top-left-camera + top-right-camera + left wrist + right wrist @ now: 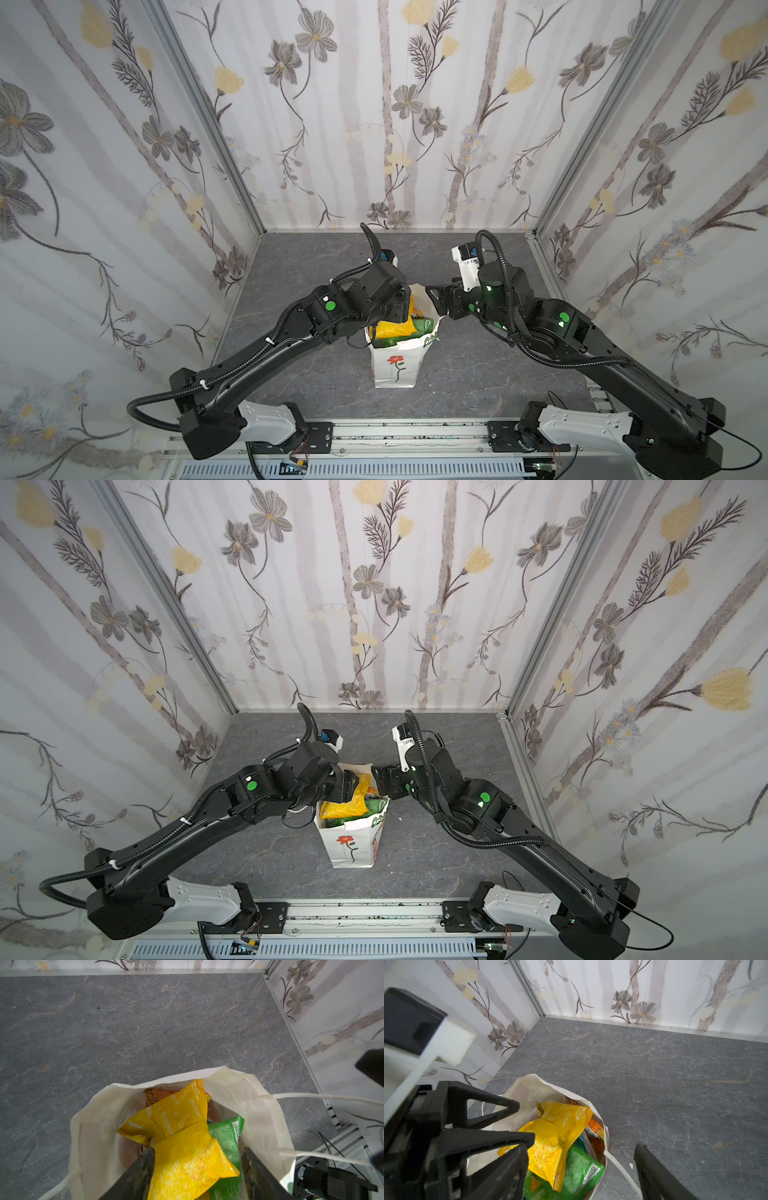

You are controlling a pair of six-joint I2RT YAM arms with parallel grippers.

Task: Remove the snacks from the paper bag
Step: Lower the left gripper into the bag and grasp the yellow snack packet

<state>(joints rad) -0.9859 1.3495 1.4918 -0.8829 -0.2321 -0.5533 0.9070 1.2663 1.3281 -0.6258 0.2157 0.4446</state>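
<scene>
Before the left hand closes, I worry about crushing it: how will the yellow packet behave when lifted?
The yellow packet looks puffy and crinkled, so it probably dents rather than stays stiff. Its glossy foil may slip in the left hand. It lies atop the green packet, so it should lift free easily.

The paper bag [353,848] stands upright on the grey table [440,854], with a yellow packet [345,808] and a green packet [376,805] in its mouth. The left gripper [352,788] dips in from the left. The right gripper [377,785] sits at the right rim.
</scene>
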